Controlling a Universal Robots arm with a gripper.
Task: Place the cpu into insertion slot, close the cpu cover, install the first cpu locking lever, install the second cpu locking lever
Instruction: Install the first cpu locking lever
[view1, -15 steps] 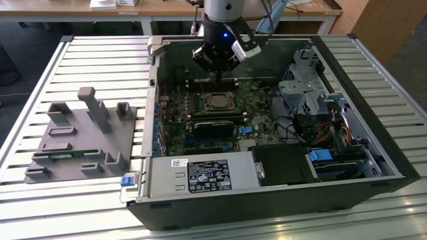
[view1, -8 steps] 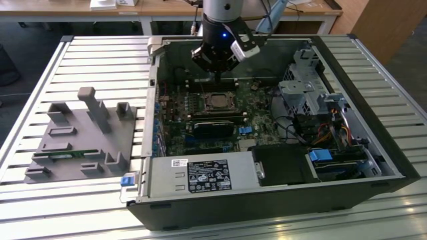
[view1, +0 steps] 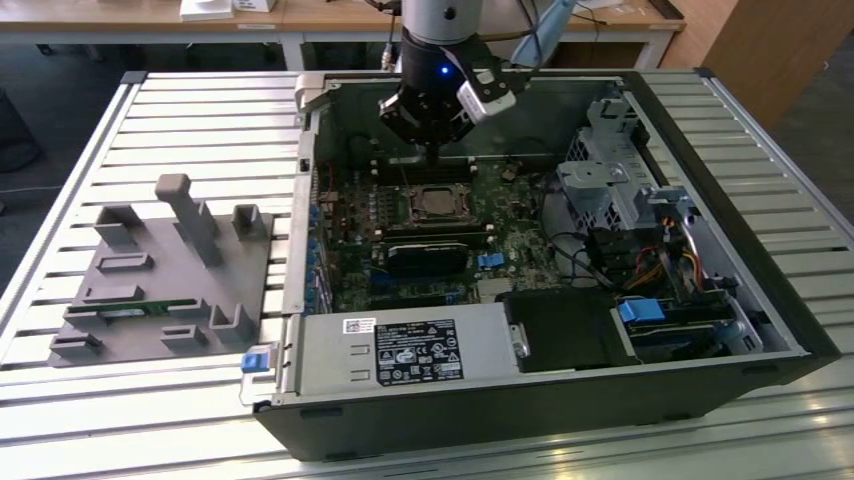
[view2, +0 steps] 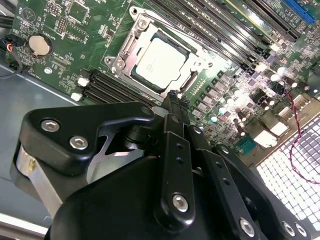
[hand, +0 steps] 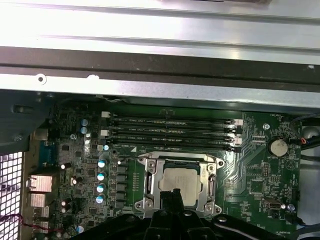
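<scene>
Second wrist view: cpu (view2: 161, 62) near fingers (view2: 176, 107)

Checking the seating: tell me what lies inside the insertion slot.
The cpu lies inside, silver top up, with the cpu cover framing it. The gripper covers one edge in the first wrist view; anything beneath the chip is hidden.

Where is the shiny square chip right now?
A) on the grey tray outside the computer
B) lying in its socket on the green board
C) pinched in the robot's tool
B: in the second wrist view the cpu lies flat inside the silvery rim of the insertion slot on the green board.
</scene>
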